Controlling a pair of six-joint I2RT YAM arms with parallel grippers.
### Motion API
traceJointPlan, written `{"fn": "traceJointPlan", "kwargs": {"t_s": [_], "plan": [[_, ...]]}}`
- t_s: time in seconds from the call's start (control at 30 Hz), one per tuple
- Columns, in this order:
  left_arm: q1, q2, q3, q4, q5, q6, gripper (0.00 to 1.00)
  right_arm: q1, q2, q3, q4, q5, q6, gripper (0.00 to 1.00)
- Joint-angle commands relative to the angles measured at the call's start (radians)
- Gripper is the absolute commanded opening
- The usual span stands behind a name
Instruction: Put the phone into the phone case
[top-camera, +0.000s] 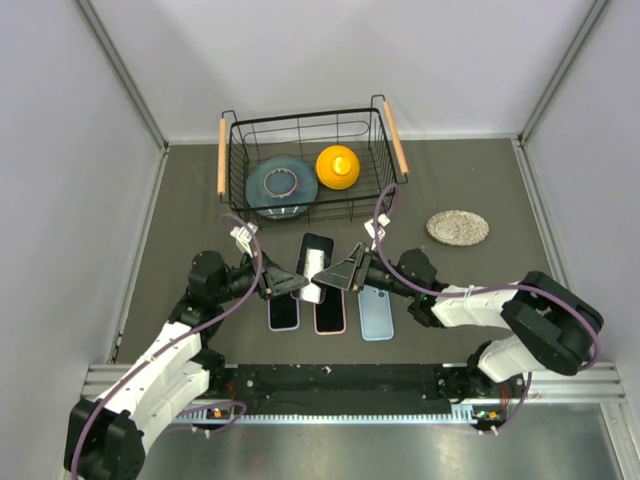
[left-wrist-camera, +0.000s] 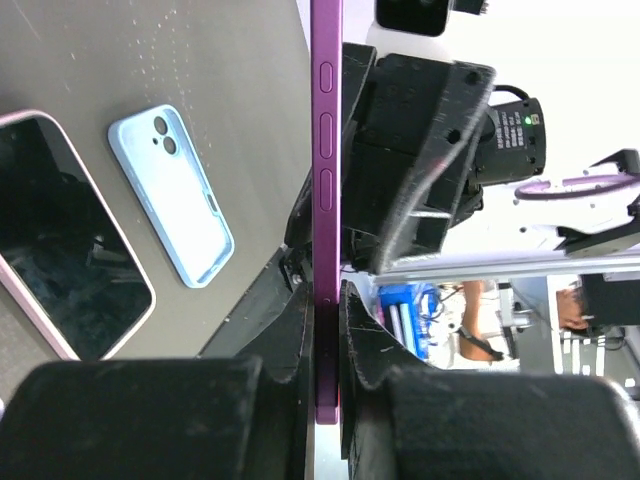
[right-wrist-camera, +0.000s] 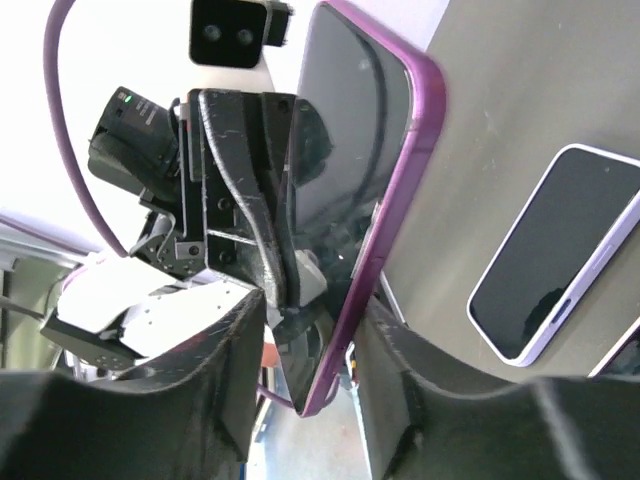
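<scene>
A dark phone with a purple case round its edge (top-camera: 316, 252) is held up off the table between both grippers. My left gripper (top-camera: 300, 282) is shut on the case's long edge (left-wrist-camera: 327, 200), seen edge-on in the left wrist view, fingers (left-wrist-camera: 300, 330) pressed on both faces. My right gripper (top-camera: 336, 277) is open around the phone's lower end (right-wrist-camera: 350, 200). Its right finger (right-wrist-camera: 400, 340) is by the purple rim, and its left finger (right-wrist-camera: 220, 350) stands well off the screen.
On the table below lie a dark phone (top-camera: 283, 311), a phone in a pink case (top-camera: 330, 312) and an empty light blue case (top-camera: 376, 313), which also shows in the left wrist view (left-wrist-camera: 170, 195). A wire basket (top-camera: 305, 128) holds a blue plate and an orange object. A speckled disc (top-camera: 458, 227) lies at the right.
</scene>
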Motion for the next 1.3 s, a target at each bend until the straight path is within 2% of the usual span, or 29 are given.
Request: {"fn": "traceJointPlan", "kwargs": {"t_s": [0.0,0.07,0.13,0.2,0.27,0.37,0.43,0.5,0.53,0.57,0.6,0.67,0.7,0.8,0.97,1.27], "plan": [[0.0,-0.006,-0.013,0.092,0.044,0.01,0.0,-0.017,0.037,-0.009,0.278,-0.001,0.061,0.28],[-0.001,0.005,-0.016,0.079,0.037,0.022,0.0,-0.024,0.048,-0.018,0.309,0.002,0.081,0.17],[-0.001,0.016,-0.017,0.057,0.038,0.042,0.01,-0.038,0.05,-0.035,0.326,0.011,0.084,0.13],[-0.001,0.034,-0.019,0.054,0.043,0.048,0.05,-0.055,0.045,-0.044,0.32,0.013,0.084,0.02],[-0.001,0.049,-0.017,0.045,0.046,0.056,0.22,-0.069,0.025,-0.04,0.264,-0.009,0.077,0.0],[0.0,0.057,-0.011,0.005,0.055,0.103,0.64,-0.104,-0.033,-0.034,0.152,-0.033,0.046,0.0],[-0.001,0.048,-0.002,-0.036,0.047,0.13,0.71,-0.138,-0.076,-0.027,0.066,-0.049,0.021,0.0],[-0.001,0.046,0.007,-0.056,0.044,0.16,0.77,-0.161,-0.162,0.005,-0.161,-0.075,-0.043,0.0],[-0.001,0.054,0.013,-0.067,0.046,0.17,0.78,-0.178,-0.198,0.023,-0.283,-0.082,-0.08,0.0],[-0.001,0.059,0.027,-0.088,0.044,0.189,0.79,-0.179,-0.232,0.081,-0.41,-0.073,-0.183,0.0],[-0.001,0.068,0.032,-0.099,0.043,0.199,0.78,-0.181,-0.295,0.121,-0.731,-0.05,-0.25,0.0],[-0.003,0.089,0.044,-0.119,0.034,0.222,0.77,-0.19,-0.329,0.239,-1.015,0.038,-0.418,0.0],[-0.003,0.098,0.05,-0.125,0.027,0.229,0.75,-0.201,-0.338,0.265,-1.227,0.04,-0.455,0.0],[-0.007,0.147,0.084,-0.184,-0.008,0.278,0.73,-0.261,-0.34,0.304,-1.431,-0.064,-0.534,0.0],[-0.049,0.265,0.164,-0.262,-0.094,0.363,0.66,-0.288,-0.318,0.302,-1.59,-0.131,-0.588,0.0],[-0.168,0.462,0.271,-0.216,-0.175,0.332,0.5,-0.287,-0.21,0.305,-1.619,-0.15,-0.644,0.0]]}}
